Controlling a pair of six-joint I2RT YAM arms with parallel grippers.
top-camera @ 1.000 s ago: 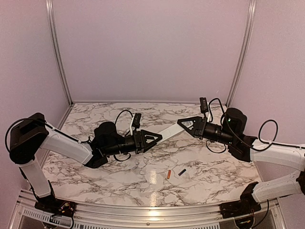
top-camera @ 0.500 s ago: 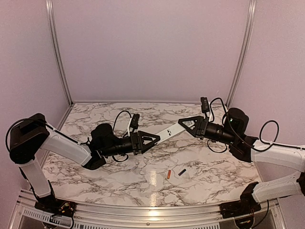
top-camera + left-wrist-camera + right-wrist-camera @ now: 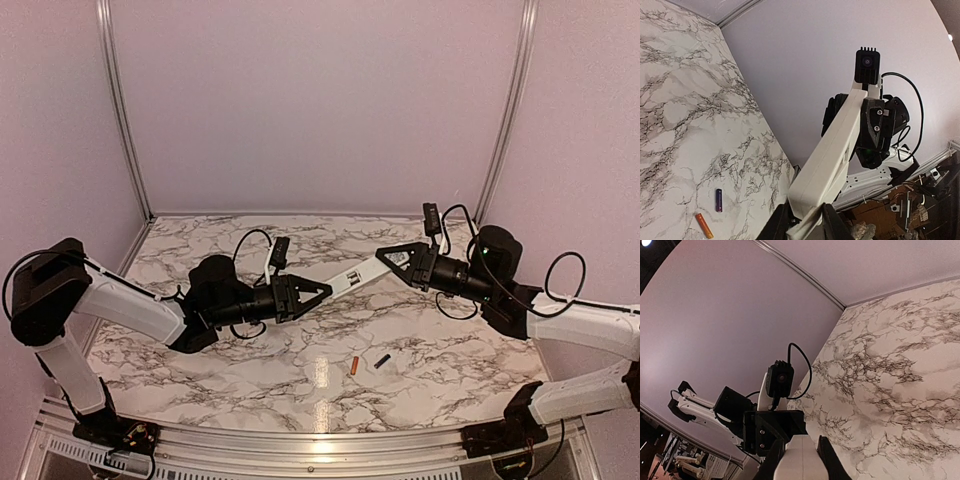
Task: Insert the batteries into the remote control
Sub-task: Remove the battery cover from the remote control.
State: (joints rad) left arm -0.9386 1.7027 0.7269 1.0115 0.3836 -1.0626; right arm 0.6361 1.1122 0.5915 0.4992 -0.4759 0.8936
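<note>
The slim white remote control hangs above the table, spanning the gap between both grippers. My right gripper is shut on its right end, and the white body fills the gap between the fingers. My left gripper is closed at the other end. Its dark fingers pinch a thin white strip that sticks out from under the remote. A dark patch shows midway along the remote in the top view. The orange battery and the black battery lie side by side on the marble.
The marble table is walled at the back and both sides, with a metal rail along its near edge. The batteries lie in front of the right arm, below the raised remote.
My left gripper has drawn back slightly to the left and its jaws have narrowed. A dark patch now shows on the remote's middle. The right gripper has stayed in place, still shut on its end.
</note>
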